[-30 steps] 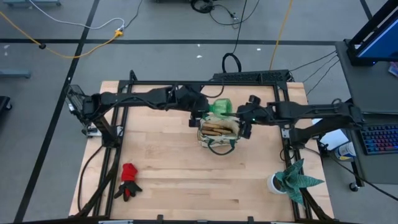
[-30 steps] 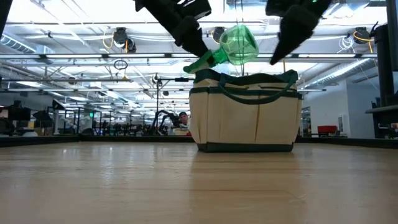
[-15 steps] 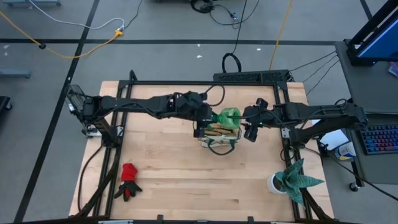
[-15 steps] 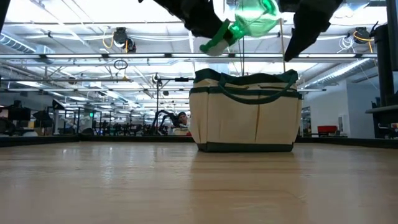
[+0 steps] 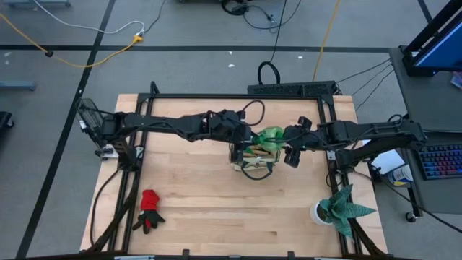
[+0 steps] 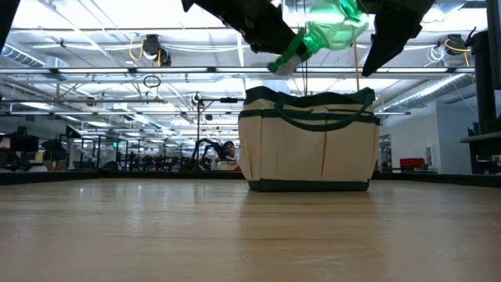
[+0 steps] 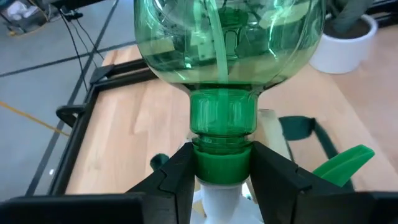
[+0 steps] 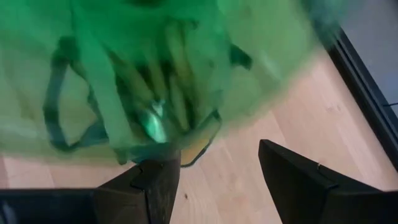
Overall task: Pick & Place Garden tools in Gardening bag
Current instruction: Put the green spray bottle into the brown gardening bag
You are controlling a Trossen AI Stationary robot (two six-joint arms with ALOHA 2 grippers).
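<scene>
Because the left gripper [image 7: 221,177] clamps the spray bottle [image 6: 333,22] by its neck, the bottle hangs tilted right above the bag [image 6: 309,141] ready to drop in, while the right gripper [image 5: 292,148] waits just beside it, open and empty

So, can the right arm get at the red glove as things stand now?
Probably not easily. The red glove lies at the table's near left corner, while the right gripper hovers open beside the gardening bag, far across; the left arm looks nearer.

Green spray bottle [image 5: 270,136] in left gripper [image 5: 249,137] above gardening bag [image 5: 254,156], right gripper [image 5: 291,146] alongside.
</scene>
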